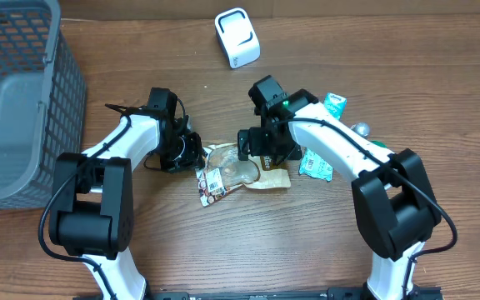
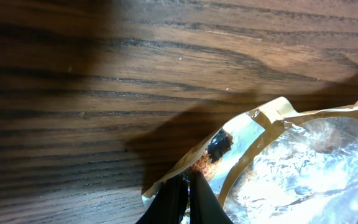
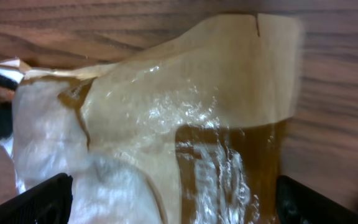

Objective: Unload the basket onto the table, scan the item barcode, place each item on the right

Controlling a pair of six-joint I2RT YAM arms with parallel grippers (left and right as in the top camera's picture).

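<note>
The item is a tan and clear-foil snack packet (image 1: pixel 242 172) lying on the wooden table, with a white barcode label (image 1: pixel 211 183) at its near left corner. My left gripper (image 1: pixel 192 155) is shut on the packet's left edge; in the left wrist view its black fingers (image 2: pixel 180 198) pinch the tan rim of the packet (image 2: pixel 291 162). My right gripper (image 1: pixel 261 158) hangs open over the packet's right half. In the right wrist view, its fingertips (image 3: pixel 36 202) straddle the packet (image 3: pixel 185 124) without closing on it. A white scanner (image 1: pixel 237 37) stands at the back centre.
A grey mesh basket (image 1: pixel 15 100) fills the far left. Teal packets (image 1: pixel 315 163) lie on both sides of the right arm, and a small silver ball (image 1: pixel 359 129) lies behind it.
</note>
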